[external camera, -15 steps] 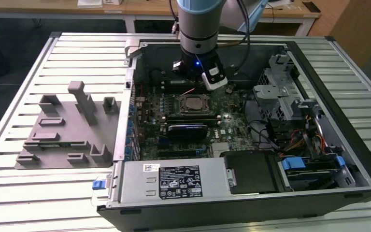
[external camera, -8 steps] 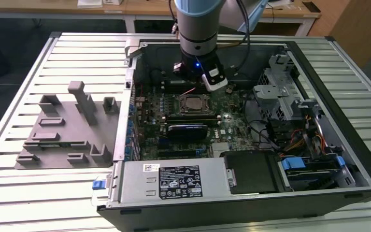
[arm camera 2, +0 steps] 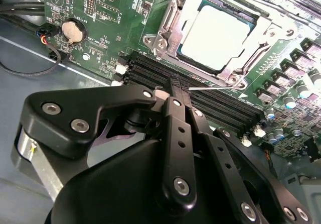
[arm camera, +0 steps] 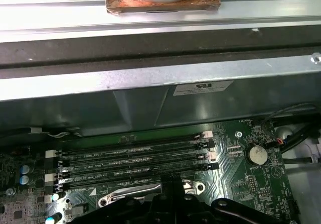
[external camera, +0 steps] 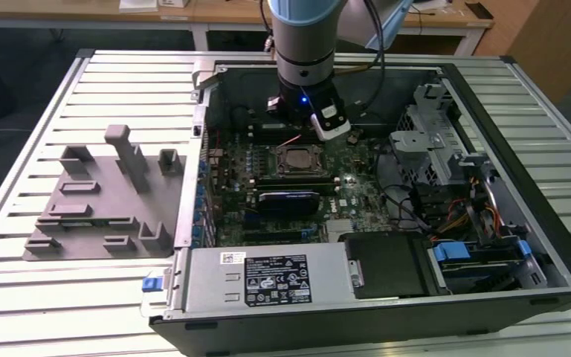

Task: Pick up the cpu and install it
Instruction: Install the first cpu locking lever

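One cpu [arm camera 2: 213, 33] seated in socket frame [arm camera 2: 173, 20], second wrist view; end effector [arm camera 2: 176, 86] clenched, empty, above memory slots [arm camera 2: 220, 106]. Exterior view adds computer case [external camera: 523, 223] on counter [external camera: 68, 297].

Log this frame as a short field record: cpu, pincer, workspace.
cpu: pale square chip seated in the motherboard socket frame, seen in the second wrist view
pincer: fingers closed together, holding nothing, above the memory slots beside the socket
arm: over the open computer case in the exterior view
motherboard: green board, coin cell visible
other: grey fixture block on the slatted table, at the exterior view's left
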`<state>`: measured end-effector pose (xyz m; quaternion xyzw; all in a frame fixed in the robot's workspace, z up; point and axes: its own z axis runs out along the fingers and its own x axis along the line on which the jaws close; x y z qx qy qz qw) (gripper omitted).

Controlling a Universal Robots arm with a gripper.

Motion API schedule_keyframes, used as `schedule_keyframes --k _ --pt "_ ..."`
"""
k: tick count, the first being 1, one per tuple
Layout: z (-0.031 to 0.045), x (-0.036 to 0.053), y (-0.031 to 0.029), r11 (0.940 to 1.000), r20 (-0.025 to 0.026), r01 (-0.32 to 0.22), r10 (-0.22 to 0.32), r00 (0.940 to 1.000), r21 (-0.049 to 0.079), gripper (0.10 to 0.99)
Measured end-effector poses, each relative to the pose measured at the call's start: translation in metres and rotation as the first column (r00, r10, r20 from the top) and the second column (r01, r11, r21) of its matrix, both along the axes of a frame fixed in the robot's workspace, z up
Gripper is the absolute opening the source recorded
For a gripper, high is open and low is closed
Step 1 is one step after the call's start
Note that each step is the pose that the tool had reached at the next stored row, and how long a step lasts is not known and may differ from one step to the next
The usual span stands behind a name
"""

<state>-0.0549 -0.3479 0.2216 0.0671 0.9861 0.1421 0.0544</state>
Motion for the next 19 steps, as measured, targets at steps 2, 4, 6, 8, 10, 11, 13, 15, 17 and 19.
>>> schedule_keyframes --k 2,4,6,8,10,11,13,15,17,19 --pt "0.0000 0.0000 0.0000 1.0000 0.0000 0.000 0.000 1.0000 0.000 0.106" --pt "-0.0001 0.0000 0.0000 1.0000 0.0000 0.000 0.000 1.0000 0.000 0.106" --pt "-0.0002 -0.0001 0.0000 1.0000 0.0007 0.000 0.000 1.0000 0.000 0.106" --pt "-0.0007 -0.0006 0.0000 1.0000 0.0041 0.000 0.000 1.0000 0.000 0.106" --pt "-0.0016 -0.0013 0.0000 1.0000 0.0117 0.000 0.000 0.9999 -0.002 0.106" --pt "-0.0019 -0.0016 0.0000 1.0000 0.0148 0.000 0.000 0.9999 -0.002 0.106" --pt "-0.0020 -0.0017 0.0000 1.0000 0.0163 0.000 0.000 0.9999 -0.003 0.106" --pt "-0.0021 -0.0017 0.0000 1.0000 0.0165 0.000 0.000 0.9999 -0.003 0.106" --pt "-0.0021 -0.0018 0.0000 1.0000 0.0166 0.000 0.000 0.9999 -0.003 0.106" --pt "-0.0022 -0.0019 0.0000 1.0000 0.0170 0.000 0.000 0.9999 -0.003 0.106"
